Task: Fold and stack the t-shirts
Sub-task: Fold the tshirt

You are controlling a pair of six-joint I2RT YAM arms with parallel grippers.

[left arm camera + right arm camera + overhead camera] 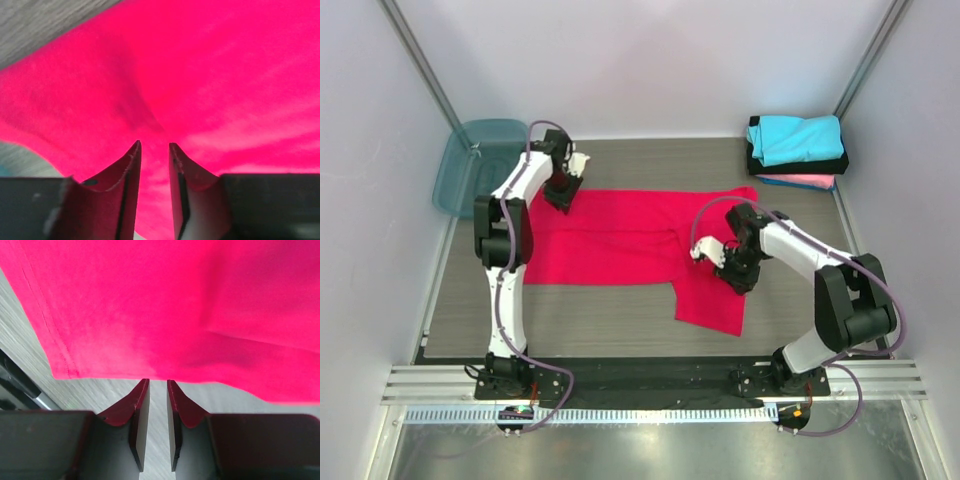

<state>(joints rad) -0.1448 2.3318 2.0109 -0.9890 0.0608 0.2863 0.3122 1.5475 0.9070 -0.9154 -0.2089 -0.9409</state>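
Note:
The large red t-shirt [620, 235] lies spread across the middle of the table, with one flap reaching toward the near edge. My left gripper [563, 190] is at the shirt's far left corner. In the left wrist view its jaws stand narrowly apart with red cloth [210, 75] beneath them, and a crease runs up to the tips. My right gripper [738, 275] is at the right edge of the near flap, its tips apart at the edge of the cloth [150, 305]. Folded cyan [795, 137], black [800, 165] and pink [798, 181] shirts are stacked at the far right.
A translucent teal bin [480, 165] stands at the far left corner, just beyond the left gripper. The grey table [570, 320] is walled in by white panels on the left, far and right sides. A black rail runs along the near edge.

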